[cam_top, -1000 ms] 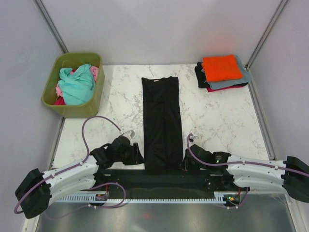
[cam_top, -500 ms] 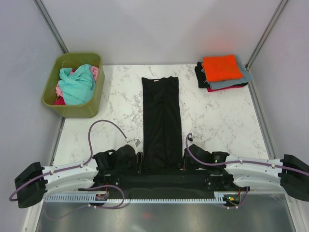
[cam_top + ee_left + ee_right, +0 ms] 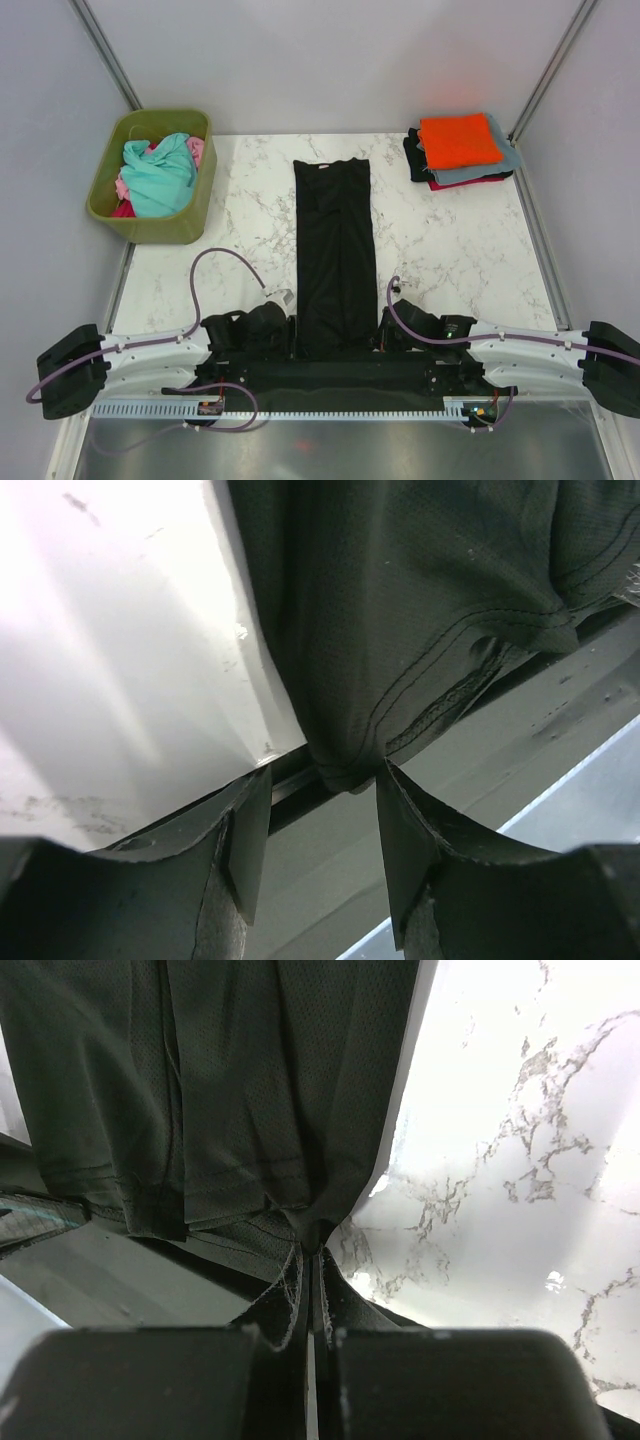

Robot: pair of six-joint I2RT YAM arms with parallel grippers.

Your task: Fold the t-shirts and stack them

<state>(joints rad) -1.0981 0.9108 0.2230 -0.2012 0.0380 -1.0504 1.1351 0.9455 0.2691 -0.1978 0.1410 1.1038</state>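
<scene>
The left gripper [image 3: 292, 335] is closing in on the near left corner of the black t-shirt [image 3: 335, 240]. A second ago it was sitting apart from the cloth's edge, angled toward the far side; now it is lying right against the hem. Its parted fingers [image 3: 240, 830] are straddling that hem corner. The left arm [image 3: 150, 352] is swinging inward, its outer elbow is rising from the near edge, and the purple cable [image 3: 222, 250] loop above it is drifting rightward and tightening.
</scene>
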